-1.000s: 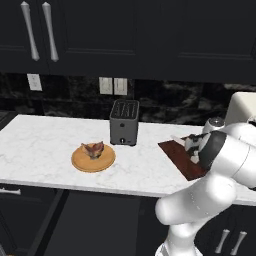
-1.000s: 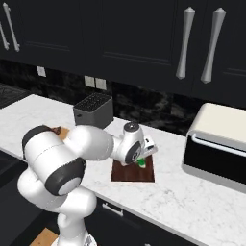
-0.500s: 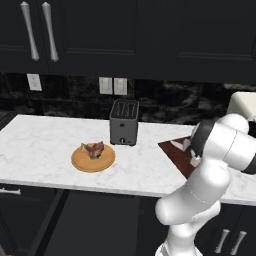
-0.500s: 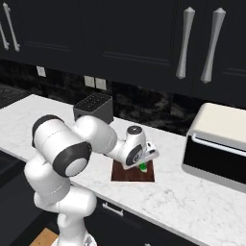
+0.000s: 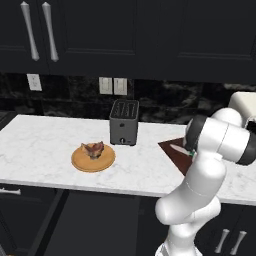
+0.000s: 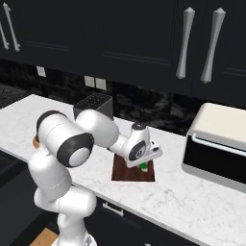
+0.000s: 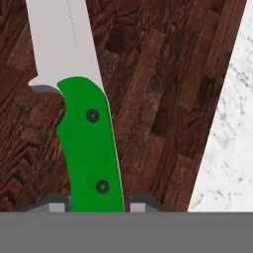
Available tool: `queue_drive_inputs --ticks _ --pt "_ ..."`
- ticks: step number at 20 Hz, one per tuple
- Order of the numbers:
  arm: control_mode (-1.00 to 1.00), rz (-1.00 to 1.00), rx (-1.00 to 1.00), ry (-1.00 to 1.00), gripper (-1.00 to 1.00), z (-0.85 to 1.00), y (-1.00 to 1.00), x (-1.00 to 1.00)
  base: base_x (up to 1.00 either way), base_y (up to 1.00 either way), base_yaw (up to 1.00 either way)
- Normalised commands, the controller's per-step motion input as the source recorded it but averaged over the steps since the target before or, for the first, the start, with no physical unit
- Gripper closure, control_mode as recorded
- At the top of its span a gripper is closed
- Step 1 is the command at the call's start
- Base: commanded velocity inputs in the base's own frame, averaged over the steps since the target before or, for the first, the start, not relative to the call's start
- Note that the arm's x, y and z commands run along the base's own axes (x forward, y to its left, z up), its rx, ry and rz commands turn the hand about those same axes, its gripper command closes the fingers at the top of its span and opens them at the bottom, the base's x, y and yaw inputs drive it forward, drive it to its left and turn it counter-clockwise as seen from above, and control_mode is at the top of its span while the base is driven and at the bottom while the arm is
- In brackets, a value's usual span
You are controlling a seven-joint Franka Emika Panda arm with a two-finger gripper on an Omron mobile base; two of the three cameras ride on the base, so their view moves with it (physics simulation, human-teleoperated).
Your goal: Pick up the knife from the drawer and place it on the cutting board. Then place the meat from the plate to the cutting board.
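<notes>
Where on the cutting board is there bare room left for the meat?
In the hand view, the knife lies on the cutting board. The bare strip runs between its green handle and the board's edge by the marble counter. The fingers flank the handle end, crowding that spot.

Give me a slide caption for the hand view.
Green-handled knife with pale blade lying on the dark brown wooden cutting board, white marble counter alongside.

Even, soft rendered light, dim against the black cabinets (image 5: pixel 100 30); base views slightly blurry, hand view sharp.
</notes>
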Motion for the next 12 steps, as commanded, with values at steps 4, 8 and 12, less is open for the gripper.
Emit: queue_drive_inputs --ticks 4,8,12 --pt "-1.00 -0.21 -0.01 0.01 -1.00 -0.27 -0.06 -0.02 0.00 0.00 0.00" --pt "-1.00 -0.27 0.00 0.00 -1.00 -0.18 0.00 -0.05 0.00 0.00 0.00" --pt "-1.00 -0.15 0.00 -0.01 -1.00 0.00 0.00 -0.05 0.00 0.00 0.00"
